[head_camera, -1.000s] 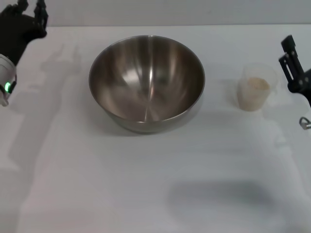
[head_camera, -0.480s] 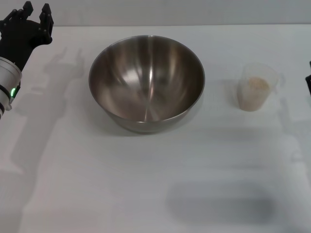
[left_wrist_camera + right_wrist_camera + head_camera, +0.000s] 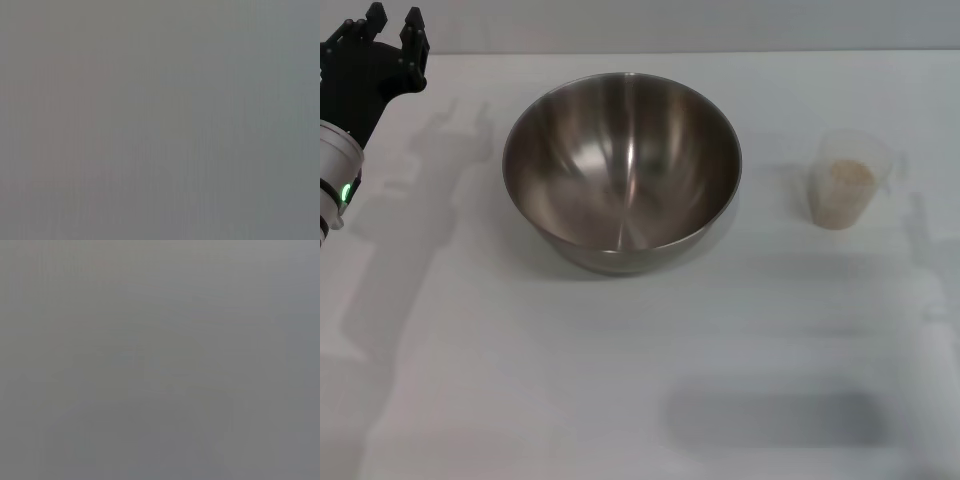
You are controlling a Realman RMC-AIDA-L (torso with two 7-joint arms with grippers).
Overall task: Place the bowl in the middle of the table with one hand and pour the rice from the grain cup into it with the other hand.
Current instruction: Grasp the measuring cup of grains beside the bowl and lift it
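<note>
Left gripper (image 3: 390,18) sits at the far left corner of the head view, up near the back edge of the table (image 3: 620,380). Black fingers (image 3: 414,22) point away from the robot, spread with a gap between them, nothing held. Silver-grey forearm runs down the left edge; green light lit on it. Arm casts a soft shadow on the white surface toward the bowl.

Stainless-steel mixing bowl (image 3: 622,170) next, standing upright on the table a little left of centre and toward the back. Well apart from the left gripper, nothing touching it. Brushed inside shows only reflections; no grains visible in it.

Grain cup (image 3: 848,180) farther right, upright on the table, clear of the bowl with bare white surface between them. Clear plastic, tapered. Rice (image 3: 848,174) inside as a pale beige heap, filling the cup to roughly its upper half. Handle not made out from here.

Right gripper not seen in the head view; only a faint shadow falls on the table at the right edge beside the cup. Its opening cannot be told.

A darker blurred patch of shadow lies on the near part of the table, right of centre.

Both wrist views give flat grey only, nothing readable in either.
</note>
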